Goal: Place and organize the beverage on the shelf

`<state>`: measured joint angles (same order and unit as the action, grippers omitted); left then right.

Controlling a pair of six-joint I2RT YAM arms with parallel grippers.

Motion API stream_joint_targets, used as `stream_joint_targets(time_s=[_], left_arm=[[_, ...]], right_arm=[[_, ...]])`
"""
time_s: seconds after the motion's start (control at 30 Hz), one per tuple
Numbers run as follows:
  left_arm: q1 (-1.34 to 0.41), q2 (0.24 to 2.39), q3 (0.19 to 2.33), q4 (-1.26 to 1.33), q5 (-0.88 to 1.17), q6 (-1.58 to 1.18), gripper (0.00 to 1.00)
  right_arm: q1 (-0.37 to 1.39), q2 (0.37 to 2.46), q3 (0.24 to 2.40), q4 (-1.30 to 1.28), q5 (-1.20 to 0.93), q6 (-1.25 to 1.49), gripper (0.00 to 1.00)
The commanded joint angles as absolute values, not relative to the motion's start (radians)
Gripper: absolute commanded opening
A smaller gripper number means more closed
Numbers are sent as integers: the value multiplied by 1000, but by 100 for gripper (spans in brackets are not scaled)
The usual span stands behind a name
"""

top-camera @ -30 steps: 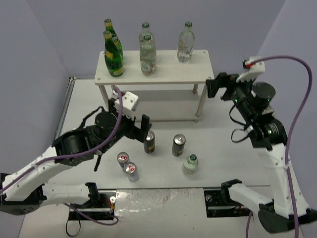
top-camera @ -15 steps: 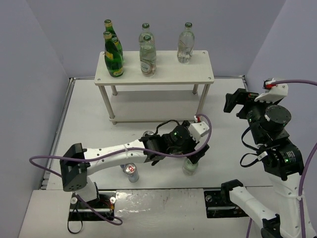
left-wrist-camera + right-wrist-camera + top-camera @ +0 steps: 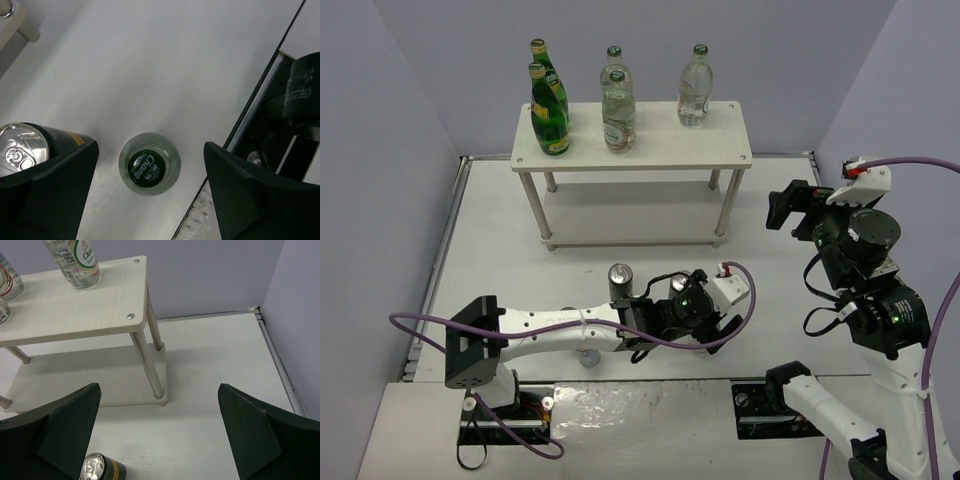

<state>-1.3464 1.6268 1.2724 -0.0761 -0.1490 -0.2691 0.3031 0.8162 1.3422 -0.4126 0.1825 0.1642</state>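
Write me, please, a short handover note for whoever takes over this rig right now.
Left tool: open, over the clear green-capped bottle standing on the table, not gripping.
Right tool: open, empty, to the right of the shelf.
Done: two dark-green bottles and three clear bottles stand on the shelf top.
Left: that bottle and two black cans; also two silver cans, partly hidden from view.

a lab test cell: plain lavender partition walls enclosing a white table.
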Motion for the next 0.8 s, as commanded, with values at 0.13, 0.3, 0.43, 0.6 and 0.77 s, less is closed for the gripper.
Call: stream_joint_targets(time_s=[0.13, 0.3, 0.43, 0.6, 0.77], left_arm=[[-1345, 1595, 1241, 3, -213, -308, 73], [-1347, 1615, 1255, -54, -213, -321, 40], [-1356, 1597, 1259, -69, -209, -321, 3], [-1400, 1520, 1379, -211, -265, -291, 2], [-1462, 1451, 1587, -528, -386, -307, 2]], right_arm=[[311, 839, 1373, -391, 147, 176, 97], [311, 848, 1384, -391, 141, 179, 96], [311, 868, 1374, -387, 146, 183, 96], [311, 884, 1322, -331, 178, 207, 98], [310, 913, 1304, -296, 183, 207, 100]])
